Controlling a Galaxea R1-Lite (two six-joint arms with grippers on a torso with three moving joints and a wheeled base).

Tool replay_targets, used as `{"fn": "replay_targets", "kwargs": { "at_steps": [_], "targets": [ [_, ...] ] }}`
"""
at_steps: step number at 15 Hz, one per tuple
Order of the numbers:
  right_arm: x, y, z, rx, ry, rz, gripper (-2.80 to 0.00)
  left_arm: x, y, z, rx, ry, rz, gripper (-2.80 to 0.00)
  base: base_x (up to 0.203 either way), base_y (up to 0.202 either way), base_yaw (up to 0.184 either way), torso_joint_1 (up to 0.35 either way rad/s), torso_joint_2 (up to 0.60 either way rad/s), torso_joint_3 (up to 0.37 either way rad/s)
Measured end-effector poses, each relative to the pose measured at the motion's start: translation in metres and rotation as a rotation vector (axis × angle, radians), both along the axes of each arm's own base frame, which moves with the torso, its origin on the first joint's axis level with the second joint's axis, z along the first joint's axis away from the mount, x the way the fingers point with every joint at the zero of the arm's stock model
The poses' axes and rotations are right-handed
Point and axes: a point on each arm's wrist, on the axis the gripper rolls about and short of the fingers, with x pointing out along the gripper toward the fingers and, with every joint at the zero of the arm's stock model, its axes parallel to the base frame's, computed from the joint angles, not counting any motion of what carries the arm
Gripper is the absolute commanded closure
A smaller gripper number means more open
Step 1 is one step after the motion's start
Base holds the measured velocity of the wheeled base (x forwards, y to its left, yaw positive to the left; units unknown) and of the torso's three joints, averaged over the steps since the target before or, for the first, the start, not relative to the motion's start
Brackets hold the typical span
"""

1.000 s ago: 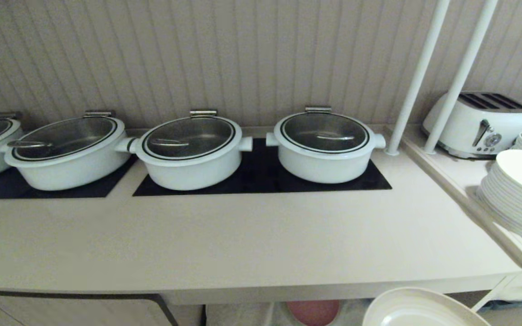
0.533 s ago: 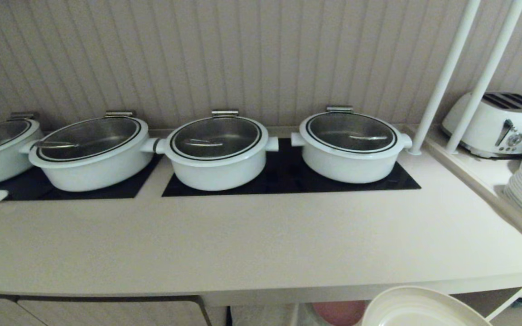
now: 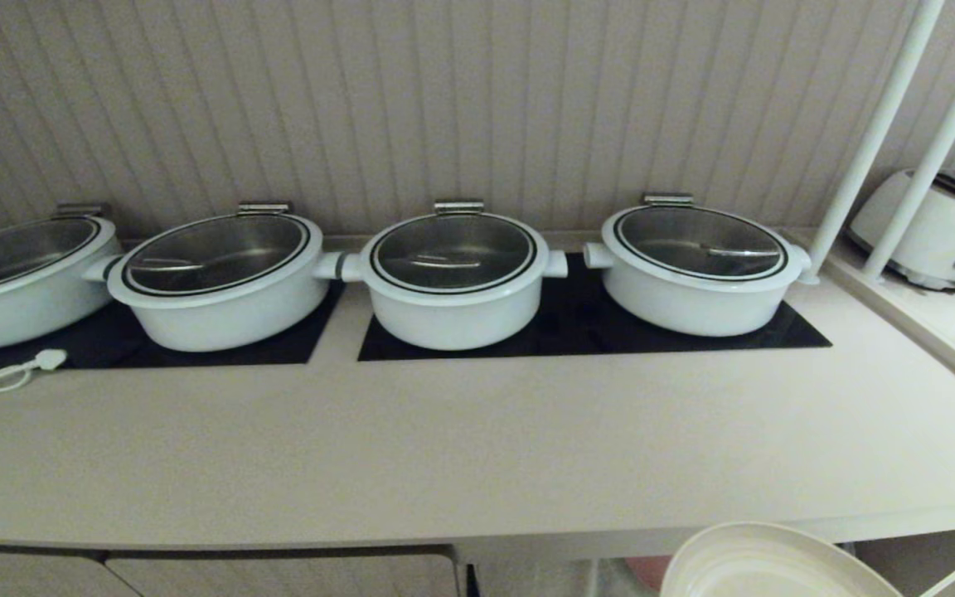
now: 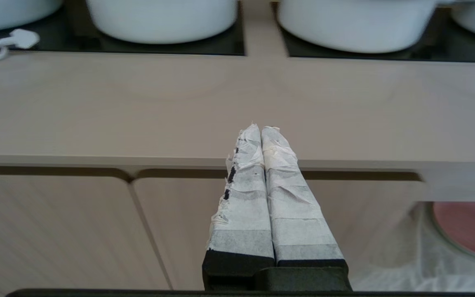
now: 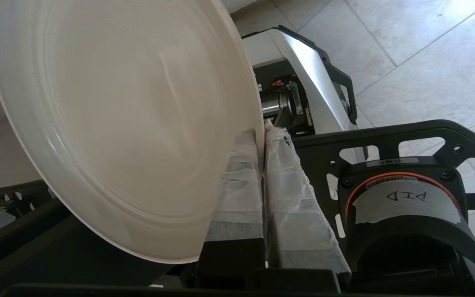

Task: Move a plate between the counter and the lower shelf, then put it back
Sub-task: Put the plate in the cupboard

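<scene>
With the right end effector (image 5: 261,136) clamped on the plate (image 5: 114,123) rim, carry step; next, set it on the desk (image 3: 444,448); left end effector (image 4: 261,131) closed, idle.

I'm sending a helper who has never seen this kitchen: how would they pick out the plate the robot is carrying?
Find the long beige counter with four white lidded pots along the wall. Just below its front edge, toward the right end, the right gripper pinches the rim of the plate. It is a plain glossy cream plate held off any surface.
</scene>
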Motion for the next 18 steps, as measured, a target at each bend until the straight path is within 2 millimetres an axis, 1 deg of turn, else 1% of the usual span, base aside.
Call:
{"fn": "replay_targets", "kwargs": {
  "at_steps": [8, 18],
  "targets": [
    [-0.0002, 0.0002, 0.0006, -0.001, -0.001, 0.003, 0.0, 0.0, 0.0, 0.0, 0.0, 0.0, 0.0, 0.0, 0.0, 0.006, 0.0, 0.0, 0.0, 0.0],
    [0.0026, 0.001, 0.0075, 0.007, -0.029, 0.005, 0.0, 0.0, 0.0, 0.0, 0.0, 0.0, 0.0, 0.0, 0.0, 0.0, 0.0, 0.0, 0.0, 0.0]
  ]
}}
